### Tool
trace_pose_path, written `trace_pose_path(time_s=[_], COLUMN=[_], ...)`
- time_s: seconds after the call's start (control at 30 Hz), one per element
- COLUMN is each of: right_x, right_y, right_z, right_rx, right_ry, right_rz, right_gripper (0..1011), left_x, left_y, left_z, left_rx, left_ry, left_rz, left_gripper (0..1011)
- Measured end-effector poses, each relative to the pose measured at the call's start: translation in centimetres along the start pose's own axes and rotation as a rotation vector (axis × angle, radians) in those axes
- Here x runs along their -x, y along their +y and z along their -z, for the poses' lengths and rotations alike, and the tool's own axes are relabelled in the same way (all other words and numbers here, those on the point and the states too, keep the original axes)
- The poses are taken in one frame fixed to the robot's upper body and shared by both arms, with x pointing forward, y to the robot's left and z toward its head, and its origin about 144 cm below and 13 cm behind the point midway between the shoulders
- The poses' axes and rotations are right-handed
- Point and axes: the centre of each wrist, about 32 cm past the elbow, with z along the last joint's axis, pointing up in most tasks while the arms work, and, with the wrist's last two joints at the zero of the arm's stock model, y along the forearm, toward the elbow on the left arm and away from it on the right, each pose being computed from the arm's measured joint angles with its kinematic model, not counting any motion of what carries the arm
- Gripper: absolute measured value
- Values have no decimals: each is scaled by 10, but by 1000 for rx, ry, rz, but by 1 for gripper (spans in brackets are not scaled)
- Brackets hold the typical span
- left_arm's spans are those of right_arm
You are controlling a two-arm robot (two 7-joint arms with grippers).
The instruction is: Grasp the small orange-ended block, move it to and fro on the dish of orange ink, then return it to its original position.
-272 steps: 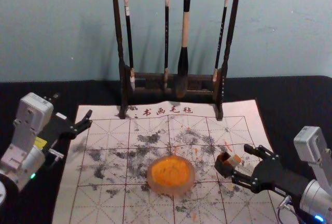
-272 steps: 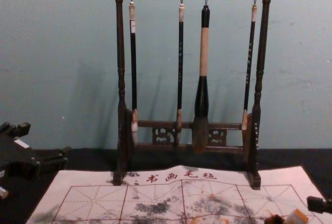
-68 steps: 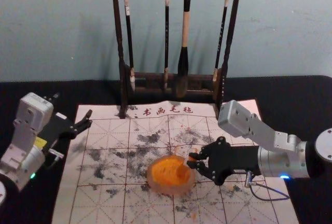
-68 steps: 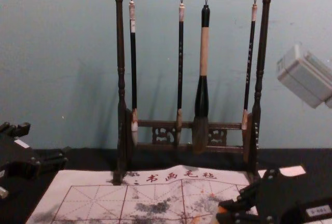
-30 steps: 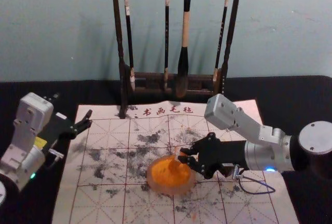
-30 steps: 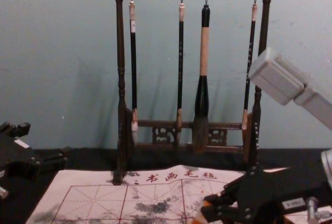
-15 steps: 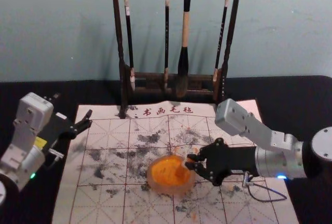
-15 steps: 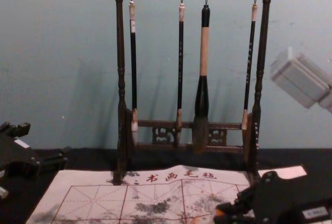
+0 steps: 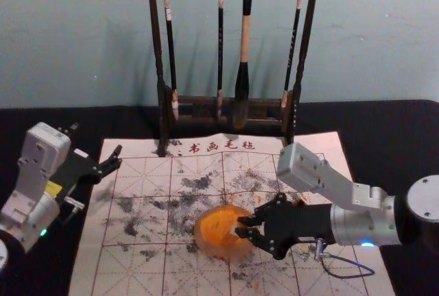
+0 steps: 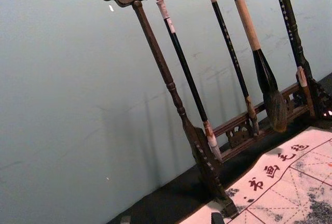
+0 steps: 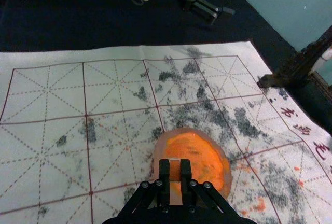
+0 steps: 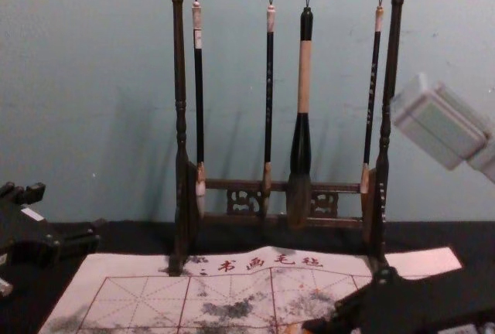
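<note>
My right gripper (image 9: 243, 227) reaches in from the right, low over the right half of the round dish (image 9: 227, 250), which holds orange ink (image 9: 216, 224). Its fingertips show in the right wrist view, where the gripper (image 11: 175, 171) is shut on the small block (image 11: 175, 170), held over the ink's edge; whether its lower end touches the ink is hidden. In the chest view, the right gripper's dark body (image 12: 402, 303) covers the lower right. My left gripper (image 9: 97, 139) stays parked, open and empty, off the mat's left edge.
A wooden rack (image 9: 164, 114) with several hanging brushes stands at the back of the gridded mat (image 9: 130, 268). The dish sits near the mat's middle. Black cloth (image 9: 384, 131) surrounds the mat, and a cable hangs under the right arm.
Since the oldest frames the right gripper has taken hold of the block and come left to the dish. It has shifted back and forth there, lately leftward and nearer. The left arm has not moved.
</note>
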Motion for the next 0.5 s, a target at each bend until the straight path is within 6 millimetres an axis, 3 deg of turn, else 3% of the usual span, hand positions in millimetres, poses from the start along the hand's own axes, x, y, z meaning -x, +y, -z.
trace_pose_path(time_s=[0.5], right_x=[-12], right_y=[16], right_z=[-7], right_rx=[0], right_ry=[7], right_rz=[26], right_gripper=[87], left_x=[0], left_y=[0], left_z=[0], left_rx=[0], left_ry=[0], left_rz=[0], left_gripper=[1001])
